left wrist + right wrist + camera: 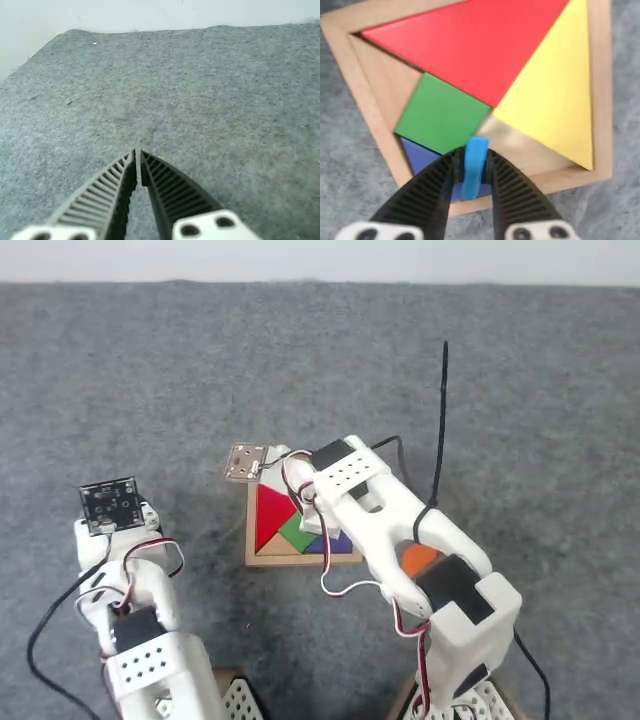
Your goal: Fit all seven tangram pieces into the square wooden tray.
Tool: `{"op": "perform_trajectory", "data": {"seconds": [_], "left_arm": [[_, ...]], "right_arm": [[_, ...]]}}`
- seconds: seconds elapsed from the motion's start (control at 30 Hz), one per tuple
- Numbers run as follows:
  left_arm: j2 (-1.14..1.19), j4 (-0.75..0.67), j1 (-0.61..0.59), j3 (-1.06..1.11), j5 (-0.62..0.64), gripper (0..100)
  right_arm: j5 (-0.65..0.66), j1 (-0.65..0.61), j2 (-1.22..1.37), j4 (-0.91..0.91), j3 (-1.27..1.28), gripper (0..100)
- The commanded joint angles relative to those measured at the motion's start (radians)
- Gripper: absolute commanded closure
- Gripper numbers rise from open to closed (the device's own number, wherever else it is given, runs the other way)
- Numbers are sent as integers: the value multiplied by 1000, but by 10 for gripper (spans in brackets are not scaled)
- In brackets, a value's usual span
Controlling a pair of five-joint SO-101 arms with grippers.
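The square wooden tray (pixel 600 100) holds a red triangle (pixel 470 40), a yellow triangle (pixel 555 95), a green square (pixel 437 115) and a dark blue piece (pixel 422 157). My right gripper (pixel 472 172) hangs just above the tray, shut on a light blue piece (pixel 474 165) held on edge over a bare gap beside the green square. In the high view the tray (pixel 252 540) lies under the right arm (pixel 370 500), and an orange piece (pixel 418 560) rests on the mat beside that arm. My left gripper (pixel 138 160) is shut with nothing in it, over bare mat.
Grey felt mat (pixel 500 390) covers the whole table with free room all around the tray. The left arm (pixel 125 570) stands at the near left, away from the tray. A black cable (pixel 442 420) rises behind the right arm.
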Motion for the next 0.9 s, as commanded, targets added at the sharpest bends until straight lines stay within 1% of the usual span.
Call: {"op": "perform_trajectory", "data": {"seconds": [0.0, 0.2, 0.37, 0.47, 0.67, 0.7, 0.8, 0.87], "left_arm": [[-17, -28, 6, -35, 8, 985], [-17, -28, 6, -35, 8, 985], [-17, -28, 8, -35, 8, 985], [-17, -28, 8, -35, 8, 985], [-17, -28, 8, -35, 8, 985], [-17, -28, 8, -35, 8, 985], [-17, -28, 8, -35, 8, 985], [-17, -28, 8, -35, 8, 985]], "right_arm": [[-11, 10, -58, -12, 0, 986], [-31, 19, -64, -4, -35, 987], [-175, 36, -51, 48, -141, 987], [-270, 35, -28, 51, -144, 987], [-295, 38, 35, 56, -150, 987], [-318, 38, 35, 56, -150, 987], [-437, 33, 45, 56, -150, 987], [-494, 36, 45, 54, -147, 987]]}}
